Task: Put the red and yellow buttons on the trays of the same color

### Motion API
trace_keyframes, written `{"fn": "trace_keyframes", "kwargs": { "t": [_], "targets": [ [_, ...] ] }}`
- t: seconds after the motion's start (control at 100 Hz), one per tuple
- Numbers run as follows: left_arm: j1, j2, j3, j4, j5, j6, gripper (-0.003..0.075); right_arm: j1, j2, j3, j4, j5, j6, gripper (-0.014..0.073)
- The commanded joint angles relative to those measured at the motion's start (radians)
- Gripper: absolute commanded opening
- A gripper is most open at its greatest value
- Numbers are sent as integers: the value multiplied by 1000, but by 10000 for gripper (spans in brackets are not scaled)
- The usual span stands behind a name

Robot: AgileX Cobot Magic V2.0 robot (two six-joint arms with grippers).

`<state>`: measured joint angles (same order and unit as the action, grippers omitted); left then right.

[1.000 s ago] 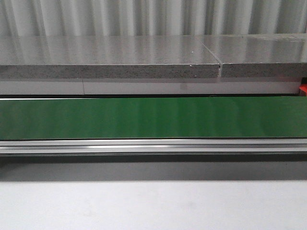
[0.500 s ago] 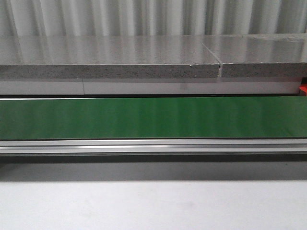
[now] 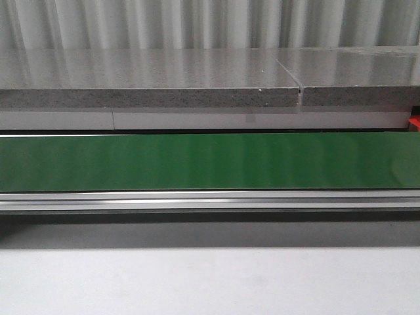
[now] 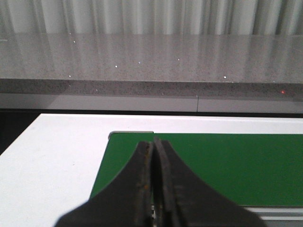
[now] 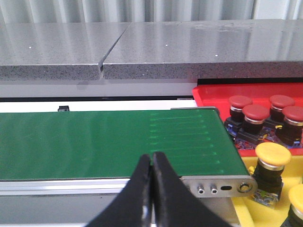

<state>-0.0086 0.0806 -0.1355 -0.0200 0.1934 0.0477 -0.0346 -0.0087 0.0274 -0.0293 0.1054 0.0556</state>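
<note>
Beyond the near edge of the white table (image 3: 210, 282), a green conveyor belt (image 3: 210, 161) runs the full width of the front view, edged along its near side by a silver aluminium rail (image 3: 210, 200). Behind it sits a speckled grey stone counter (image 3: 144, 79), split by a seam toward its right, and behind that a wall of pale corrugated sheeting (image 3: 197, 23). Nothing lies on the belt in any view.

In the right wrist view the belt's end cap (image 5: 222, 187), with small sockets in it, sits just beside a red tray (image 5: 213, 92) and a yellow tray (image 5: 246, 208). Four red buttons (image 5: 255, 116) stand clustered in the red tray; a yellow button (image 5: 273, 158) stands upright in the yellow tray, and a second yellow button (image 5: 297, 196) is cut off at the picture's edge. The right gripper (image 5: 151, 163) hangs over the belt's near edge, its two dark fingers pressed together with nothing between them.

The left gripper (image 4: 153, 146) is likewise pressed together and holds nothing, poised over the belt's other end, where the green gives way to white table.

In the front view only a sliver of red shows at the far right edge, and neither gripper appears there
</note>
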Motion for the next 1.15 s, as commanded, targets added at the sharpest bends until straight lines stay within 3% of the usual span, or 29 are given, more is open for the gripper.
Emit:
{"fn": "trace_keyframes", "kwargs": {
  "t": [0.0,0.22,0.31,1.14],
  "targets": [
    [3,-28,21,4,-134,-11,-21,-2,-12,-14,-14,-75,-10,-67],
    [1,-126,184,-10,-286,-11,-21,-2,-12,-14,-14,-75,-10,-67],
    [1,-125,181,-10,-236,-11,-21,-2,-12,-14,-14,-75,-10,-67],
    [1,-125,181,-10,-232,-11,-21,-2,-12,-14,-14,-74,-10,-67]
  ]
}}
